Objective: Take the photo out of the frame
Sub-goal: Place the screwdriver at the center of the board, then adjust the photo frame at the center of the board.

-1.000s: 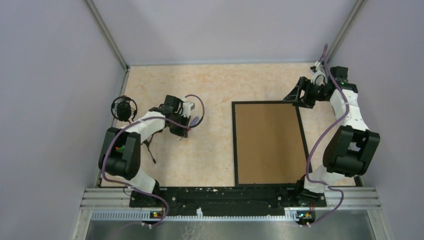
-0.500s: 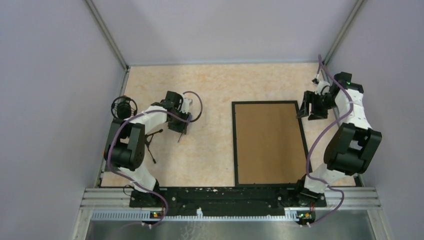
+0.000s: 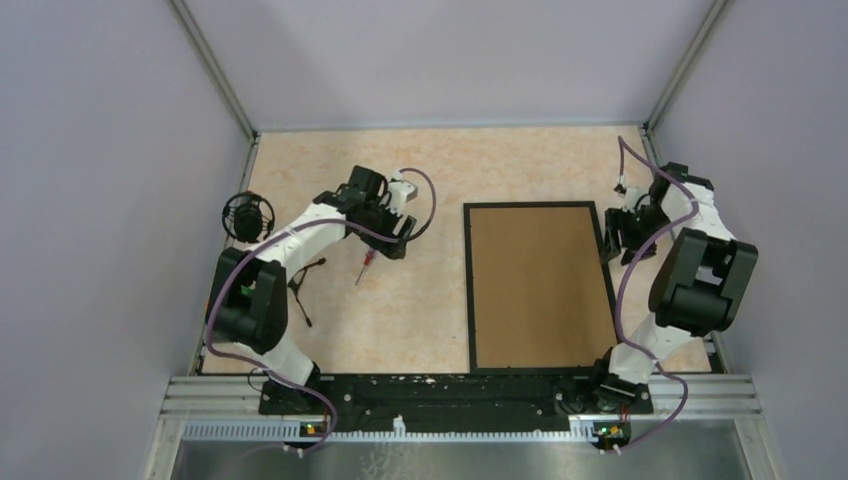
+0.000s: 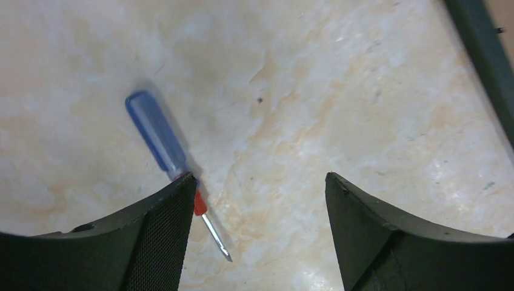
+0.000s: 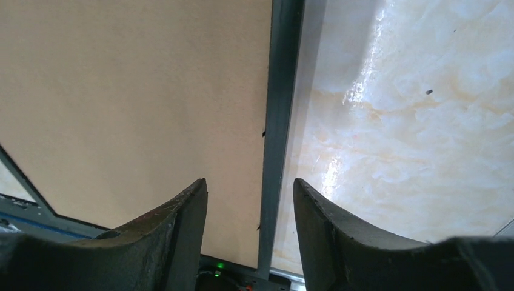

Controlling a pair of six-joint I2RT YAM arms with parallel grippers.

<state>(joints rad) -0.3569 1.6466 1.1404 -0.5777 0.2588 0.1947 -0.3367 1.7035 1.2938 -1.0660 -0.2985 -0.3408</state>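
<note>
Between the spread fingers of our left gripper (image 4: 259, 182), and ahead of them, the table (image 4: 339, 73) lies bare. Only the screwdriver (image 4: 159, 132) lies slantwise just beside one fingertip, its tip running back past it. Our right gripper (image 5: 248, 182) hangs, fingers apart, over the black rail of the frame (image 5: 280, 91): brown board on one side, bare table on the other, and the side wall (image 3: 770, 150) near behind the arm

No text, label, brand, number or sign is legible in any view. The frame (image 3: 538, 287), directly beneath the right gripper (image 5: 250, 185), presents unmarked surfaces.
</note>
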